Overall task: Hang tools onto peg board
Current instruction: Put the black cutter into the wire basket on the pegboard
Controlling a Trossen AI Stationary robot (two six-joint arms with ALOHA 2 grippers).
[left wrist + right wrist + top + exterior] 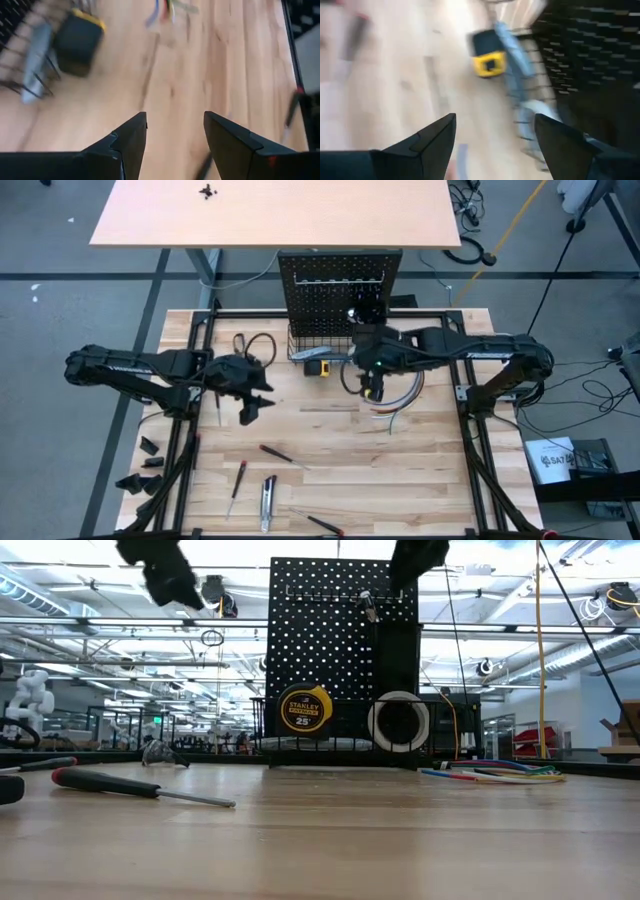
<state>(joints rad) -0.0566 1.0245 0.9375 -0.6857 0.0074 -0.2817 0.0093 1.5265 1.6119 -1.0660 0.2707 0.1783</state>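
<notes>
A: Where is the right pincer [372, 392], and what is it doing?

B: In the overhead view it sits just right of centre, above the pale wooden slatted tabletop [420, 480]. Its two dark fingers [432, 140] stand apart with only bare wood between them, so it is released and grasps nothing.

A: What lies closest to it?

B: A bundle of curved coloured wires [395, 402] lies just beside it on the right. Up and to its left, the yellow-and-black tape measure [318, 367] stands at the foot of the upright black perforated peg board [338, 285], with a white tape roll [398, 722] right of it in the level view, both at the black wire basket [312, 348].

A: And the left pincer [250, 412]?

B: It is left of centre in the overhead view, over the wood. Its fingers [131, 136] are spread too, nothing between them.

A: What is around that one?

B: A pair of dark-framed glasses [252, 344] lies above it, towards the board. Below it rests a red-and-black screwdriver [277, 453]; lower left is another red-handled screwdriver [237, 480], then a grey utility knife [268, 500] near the bottom edge, and a third screwdriver [322, 524] at the very bottom.

A: Is anything hung on the board?

B: One small silvery item [369, 606] hangs from a hook near the board's top in the level view; I cannot tell what it is.
</notes>
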